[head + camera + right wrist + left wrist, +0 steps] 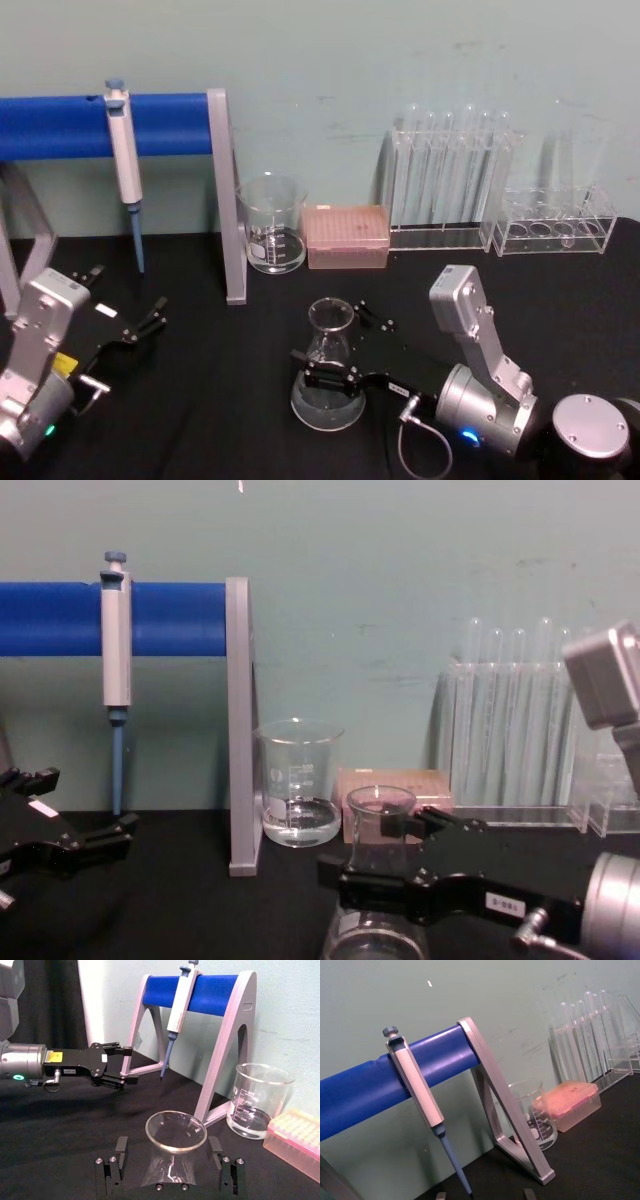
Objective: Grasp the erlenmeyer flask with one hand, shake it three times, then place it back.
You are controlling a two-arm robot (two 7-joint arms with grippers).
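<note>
"Glass neck or shoulder, where should it take hold?"

"Neck, I'd say. The right gripper [168,1143] stands spread wide, one finger on each side of the erlenmeyer flask [330,322], with a gap showing at both sides in the right wrist view. It holds nothing yet. The flask appears to sit upright on the black table cloth [200,425], at the middle front."

"So close and lift?"

"Centre first, so both pads meet the glass together. A lopsided squeeze would likely push the flask sideways on the cloth. Close firmly: smooth glass may slip once the shaking starts."

"Room to shake?"

"Some. The beaker [272,228] and the pink box [346,237] sit behind, near the pale green wall. The grey upright of the pipette stand [226,200] is off to the left and the test tubes [450,170] are back right. Lift straight up before swinging, and keep the strokes short."

"The other arm?"

"The left gripper [130,1064] waits at the left with fingers apart and empty, well away from the flask."
</note>
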